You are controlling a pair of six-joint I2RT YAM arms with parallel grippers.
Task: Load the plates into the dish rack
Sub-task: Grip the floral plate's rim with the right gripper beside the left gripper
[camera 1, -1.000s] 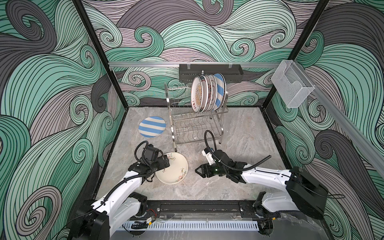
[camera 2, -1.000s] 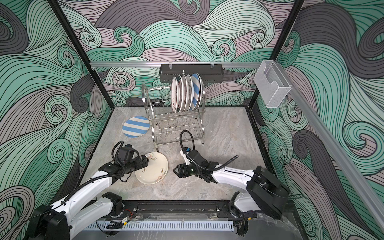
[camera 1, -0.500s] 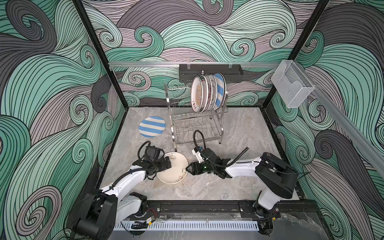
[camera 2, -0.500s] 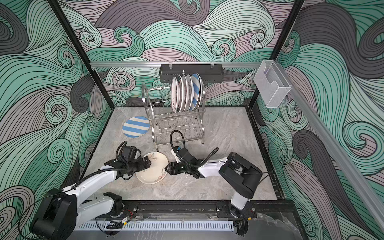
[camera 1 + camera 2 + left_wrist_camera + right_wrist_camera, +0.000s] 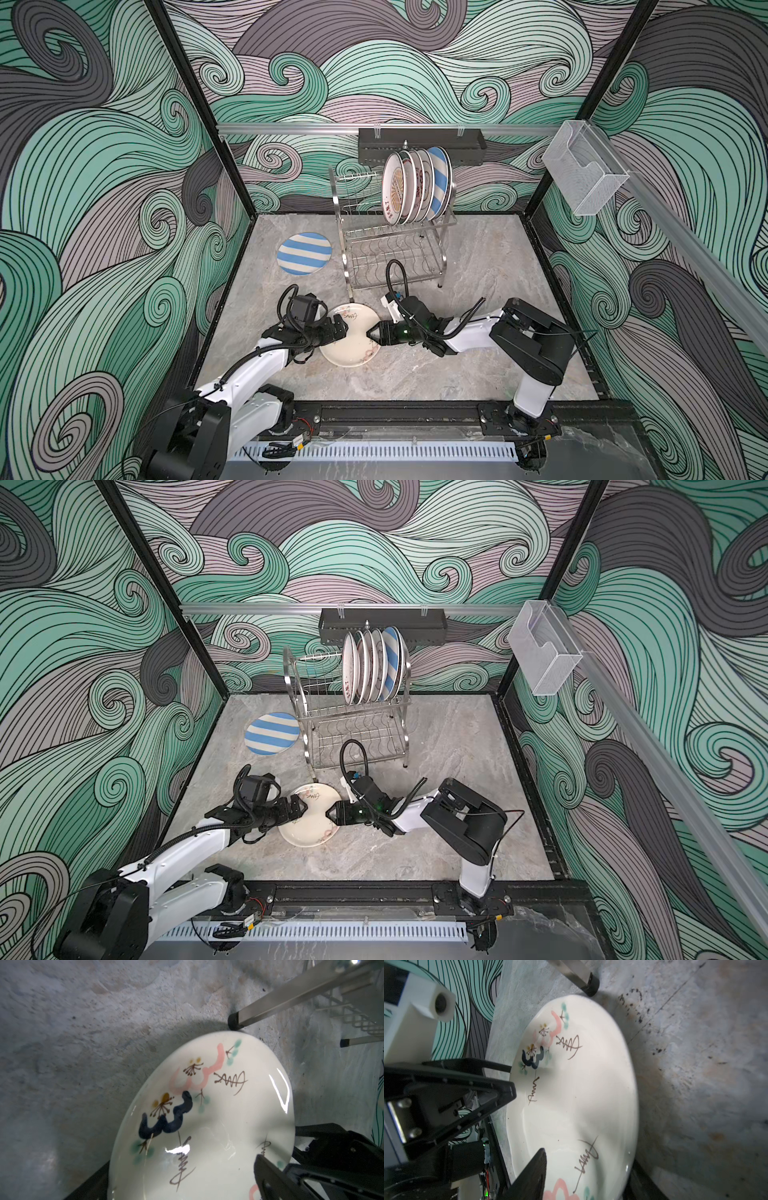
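Both top views show the right gripper [image 5: 369,332] has crossed to the cream plate [image 5: 353,347], jaws half-wide astride its rim; left gripper [image 5: 343,327] stays wide open opposite, just before the dish rack [image 5: 392,257].

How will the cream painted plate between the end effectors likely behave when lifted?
The cream plate looks like glazed ceramic: probably rigid, and breakable if dropped. Its glossy highlights suggest a slippery rim. Held at one edge, it may tilt or slip.
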